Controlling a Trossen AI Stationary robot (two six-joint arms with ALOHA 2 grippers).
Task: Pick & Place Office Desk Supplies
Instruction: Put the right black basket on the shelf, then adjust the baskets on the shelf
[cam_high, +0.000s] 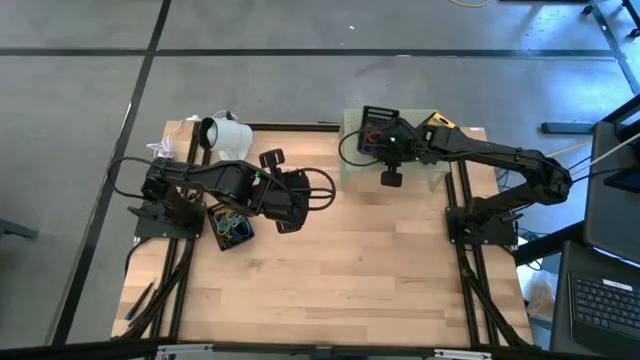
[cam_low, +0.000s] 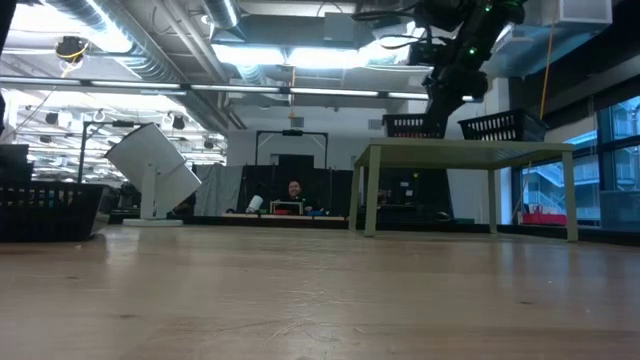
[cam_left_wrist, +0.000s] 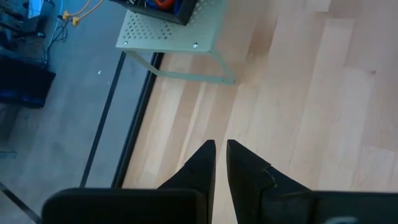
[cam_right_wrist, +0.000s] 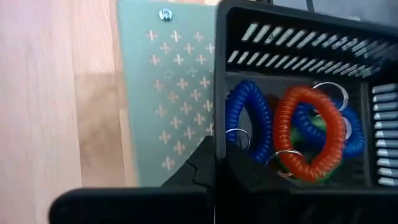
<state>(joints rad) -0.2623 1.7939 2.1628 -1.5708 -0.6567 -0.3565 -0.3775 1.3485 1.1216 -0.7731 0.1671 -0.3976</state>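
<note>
Right claw (cam_right_wrist: 214, 163) is pinched shut on the near wall of the black basket (cam_right_wrist: 298, 37) atop the pale green stand (cam_right_wrist: 163, 93); inside lie springy blue (cam_right_wrist: 249, 118) and red coil bands (cam_right_wrist: 308, 134), light but snag-prone. Left claw (cam_left_wrist: 221, 158), nearly closed and empty, hangs over the counter (cam_high: 380, 270).

Two dark jointed arms trailing looped black cables, green lights glowing at the wrists, each ending in tapered black fingers.
</note>
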